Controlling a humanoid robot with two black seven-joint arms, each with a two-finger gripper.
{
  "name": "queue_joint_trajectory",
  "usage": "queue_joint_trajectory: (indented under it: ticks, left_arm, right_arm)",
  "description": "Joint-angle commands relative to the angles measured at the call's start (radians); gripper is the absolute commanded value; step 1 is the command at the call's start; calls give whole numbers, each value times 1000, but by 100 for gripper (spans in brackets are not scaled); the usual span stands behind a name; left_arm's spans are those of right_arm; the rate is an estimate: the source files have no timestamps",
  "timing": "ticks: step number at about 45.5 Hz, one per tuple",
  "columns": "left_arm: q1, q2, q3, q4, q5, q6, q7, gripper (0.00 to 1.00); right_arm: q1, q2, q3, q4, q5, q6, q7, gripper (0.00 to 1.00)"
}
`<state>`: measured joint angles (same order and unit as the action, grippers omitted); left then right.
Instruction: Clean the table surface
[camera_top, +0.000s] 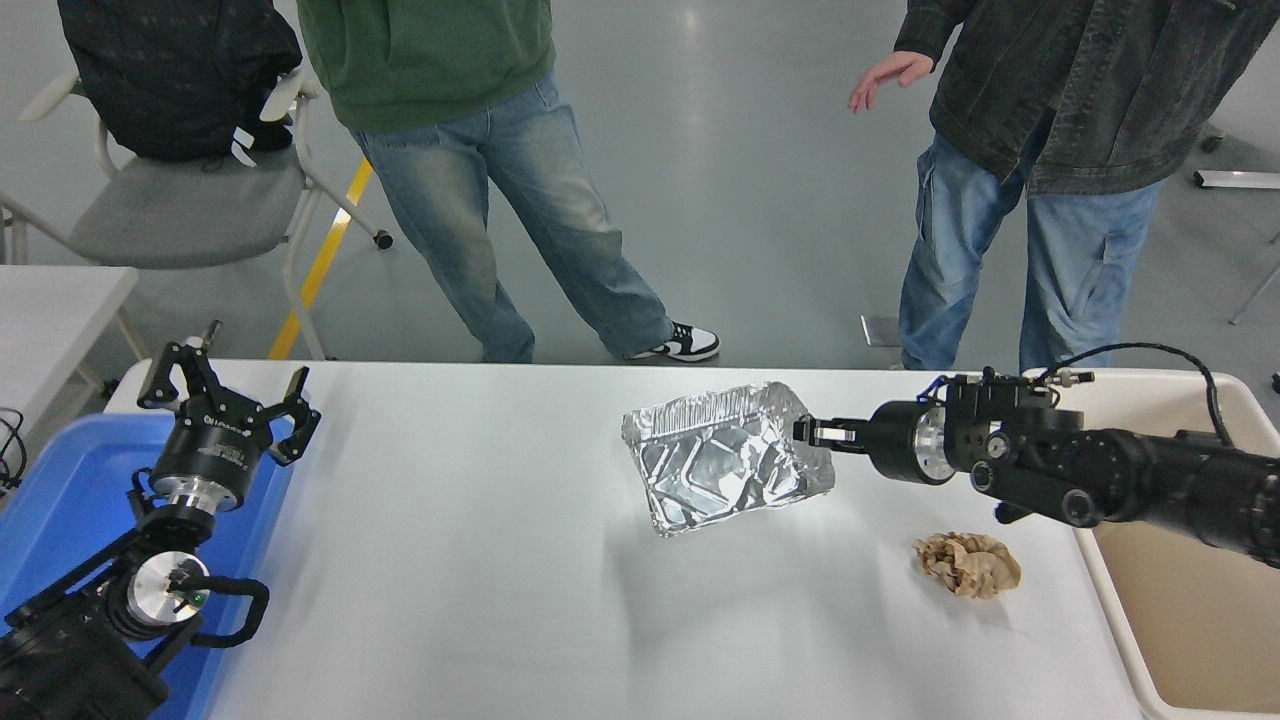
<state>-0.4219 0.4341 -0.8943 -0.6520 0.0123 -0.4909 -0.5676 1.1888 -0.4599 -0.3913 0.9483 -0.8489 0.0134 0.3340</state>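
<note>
The table surface (480, 560) is a wide white top filling the lower picture. A crinkled foil tray (722, 458) hangs tilted above it, its shadow on the white below. My right gripper (810, 432) is shut on the tray's right rim, the arm reaching in from the right edge. A crumpled ball of brown paper (968, 565) lies on the table near the right side. My left gripper (228, 385) stands open and parked at the lower left.
A beige bin (1190, 600) stands against the table's right end. A blue tray (70, 480) sits under the left arm. Two people stand at the far side; one hand (885, 75) is raised. A chair (190, 200) stands at the back left.
</note>
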Motion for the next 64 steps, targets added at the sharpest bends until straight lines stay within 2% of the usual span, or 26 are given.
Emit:
queue_joint_trajectory:
  ticks: [1, 13, 19, 26, 35, 40, 46, 57, 64]
  left_arm:
    - [0, 0, 0, 0, 0, 0, 0, 99]
    - [0, 0, 0, 0, 0, 0, 0, 99]
    - [0, 0, 0, 0, 0, 0, 0, 99]
    - [0, 0, 0, 0, 0, 0, 0, 99]
    - [0, 0, 0, 0, 0, 0, 0, 99]
    - [0, 0, 0, 0, 0, 0, 0, 99]
    - [0, 0, 0, 0, 0, 0, 0, 99]
    - [0, 0, 0, 0, 0, 0, 0, 99]
    - [0, 0, 0, 0, 0, 0, 0, 99]
  right_arm:
    - [60, -120, 6, 139, 5, -1, -1, 0]
    - [155, -241, -12, 239, 5, 16, -3, 0]
    - [204, -315, -12, 260, 5, 65, -1, 0]
    - [230, -413, -3, 313, -1, 114, 4, 0]
    - [244, -529, 6, 340, -12, 123, 20, 0]
    - [242, -603, 6, 368, -48, 122, 60, 0]
    - [221, -664, 3, 351, -56, 112, 60, 0]
    - [146, -779, 6, 245, -41, 100, 60, 0]
    - [65, -790, 5, 121, 25, 83, 60, 0]
